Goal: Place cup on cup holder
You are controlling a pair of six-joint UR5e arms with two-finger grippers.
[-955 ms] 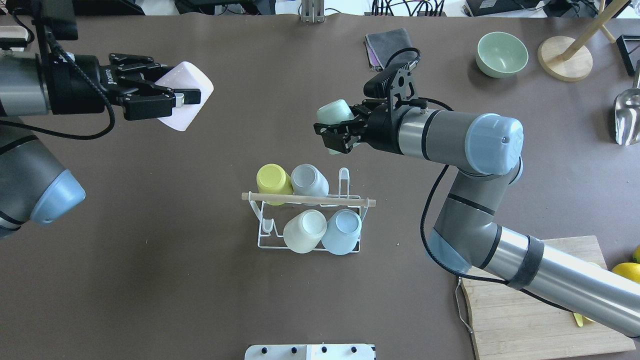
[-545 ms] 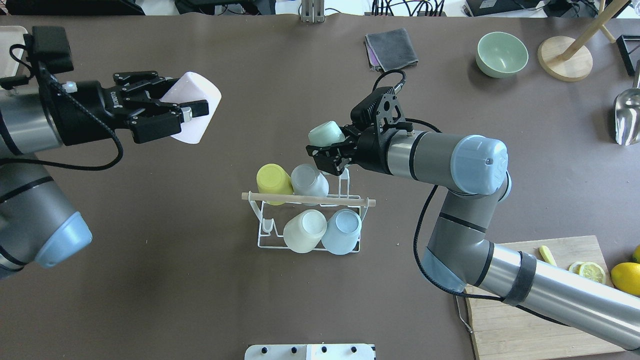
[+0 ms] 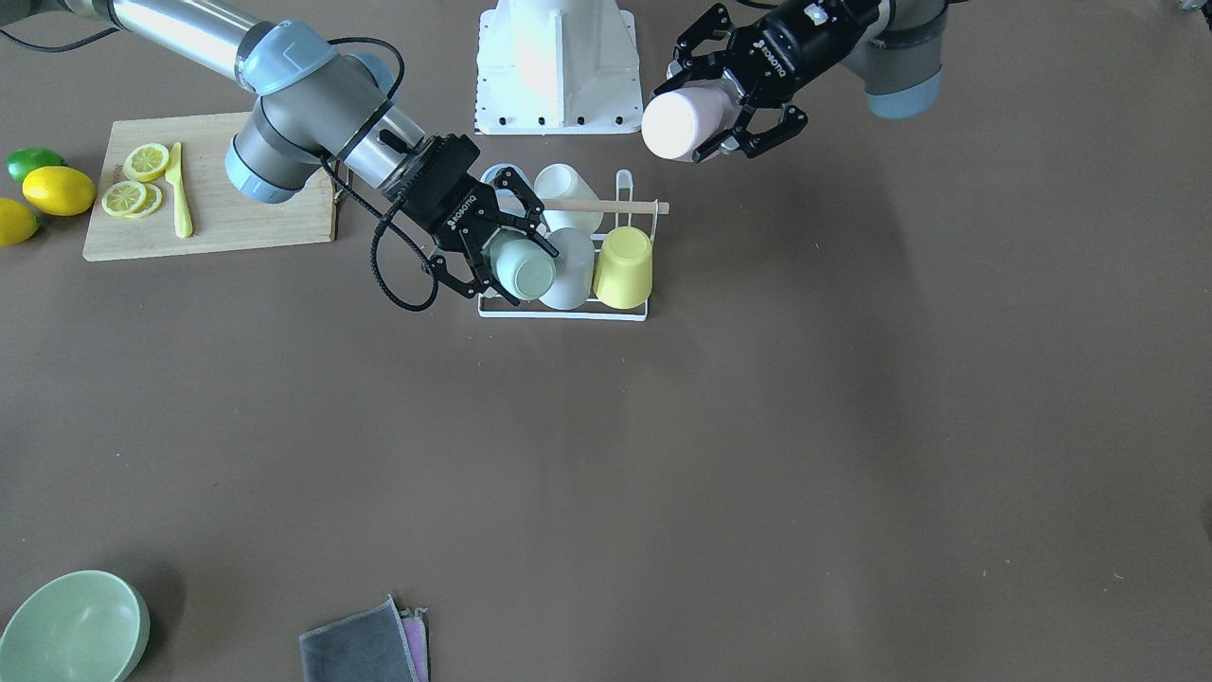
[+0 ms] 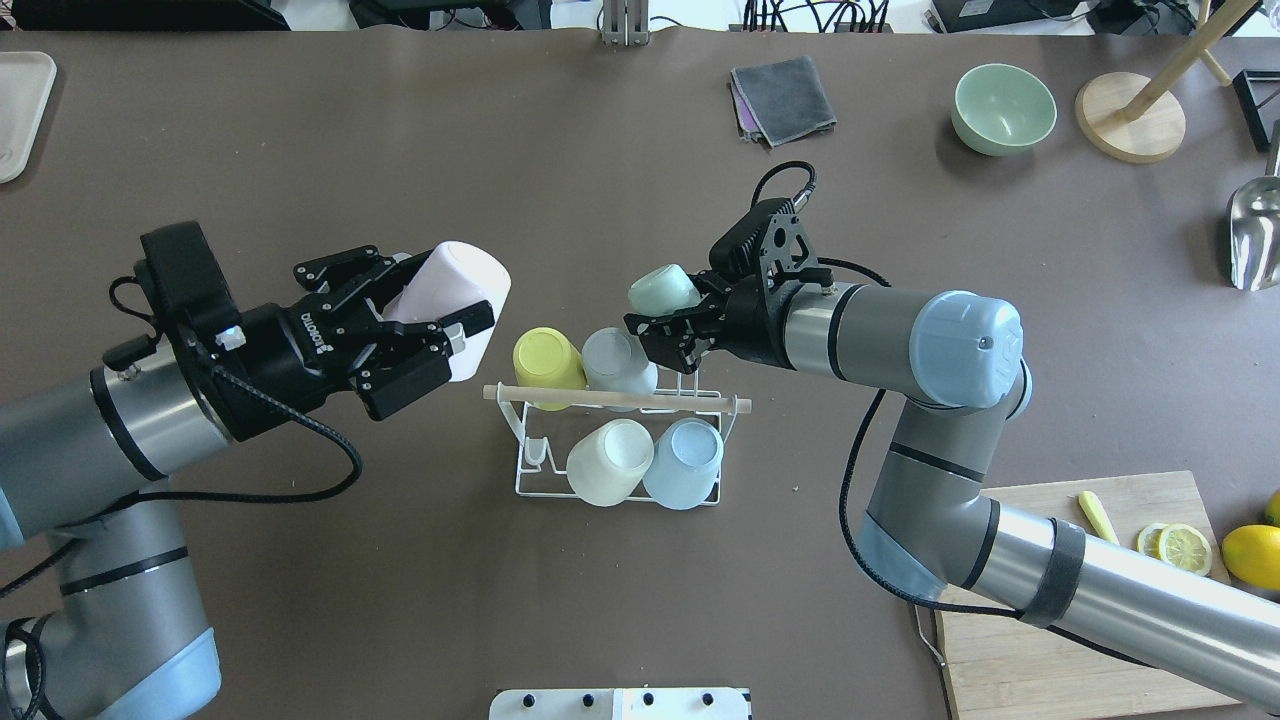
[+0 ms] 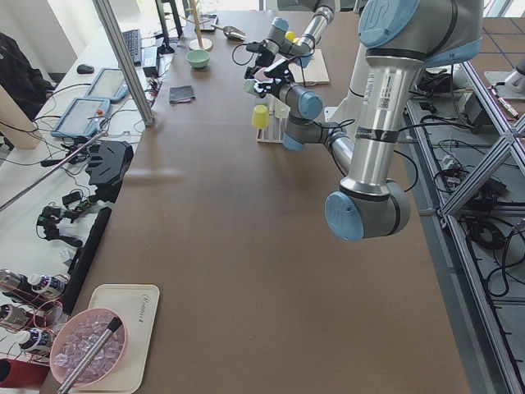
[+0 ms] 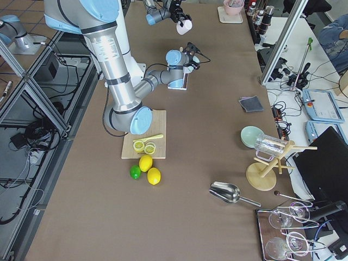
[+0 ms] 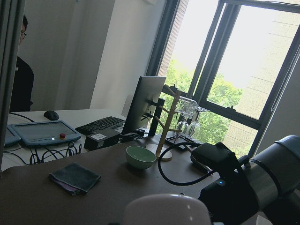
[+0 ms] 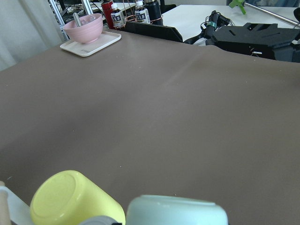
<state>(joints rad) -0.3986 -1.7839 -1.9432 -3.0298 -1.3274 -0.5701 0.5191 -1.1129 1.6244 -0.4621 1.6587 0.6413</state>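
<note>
The cup holder [image 4: 530,470], a white wire rack with a wooden rod [image 4: 617,399] across its top, stands mid-table. It carries a yellow cup [image 4: 545,357], a grey cup [image 4: 617,360], a cream cup [image 4: 608,462] and a light blue cup [image 4: 685,462]. My right gripper [image 4: 665,320] is shut on a mint cup [image 4: 663,290], held bottom up at the rack's far right corner; it also shows in the front view [image 3: 528,275]. My left gripper [image 4: 440,295] is shut on a pink cup [image 4: 470,275], held in the air just left of the rack.
A green bowl [image 4: 1003,108], a grey cloth [image 4: 783,98], a wooden stand [image 4: 1130,115] and a metal scoop [image 4: 1255,235] lie at the far right. A cutting board [image 4: 1050,620] with lemon slices is at the near right. A tray [image 4: 15,110] sits far left.
My left gripper carried the pink cup nearer and right, up beside the rack. My right gripper brought the mint cup down and nearer to the rack's far right corner.
</note>
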